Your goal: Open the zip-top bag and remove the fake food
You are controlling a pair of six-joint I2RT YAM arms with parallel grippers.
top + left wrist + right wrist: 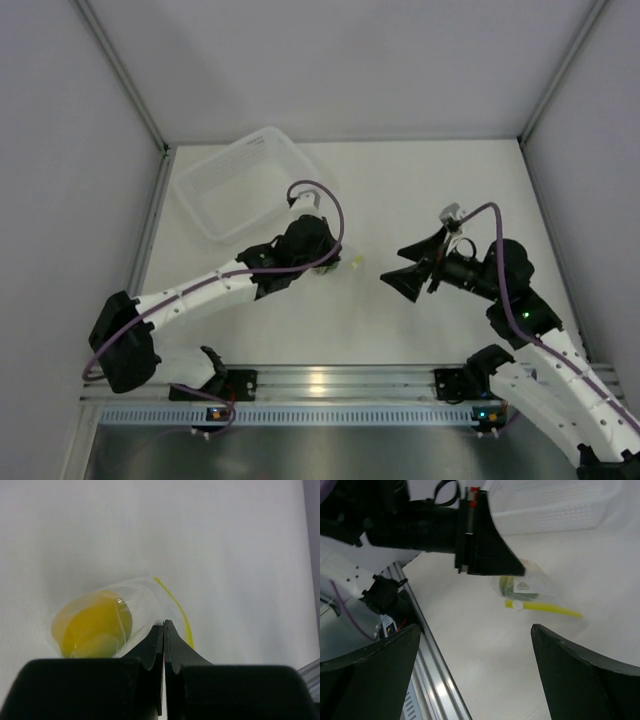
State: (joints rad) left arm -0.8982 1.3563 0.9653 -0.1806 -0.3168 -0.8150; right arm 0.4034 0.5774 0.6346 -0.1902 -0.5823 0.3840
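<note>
The zip-top bag [142, 602] is held up above the white table, a clear pouch with a yellow zip strip [176, 607] along its right edge. The fake food [95, 625], a yellow ball, is inside it. My left gripper [164, 623] is shut, its tips pinching the bag's plastic close to the strip. From above, the left gripper [325, 262] covers most of the bag [350, 262]. My right gripper [402, 266] is open and empty, to the right of the bag and apart from it. In the right wrist view the bag [537, 587], its strip [547, 609] and the greenish fruit [506, 586] lie beyond its open fingers [475, 629].
A translucent white basket [250, 180] stands at the back left, behind the left gripper; it also shows in the right wrist view [555, 510]. An aluminium rail [330, 382] runs along the near table edge. Grey walls close in the sides and back.
</note>
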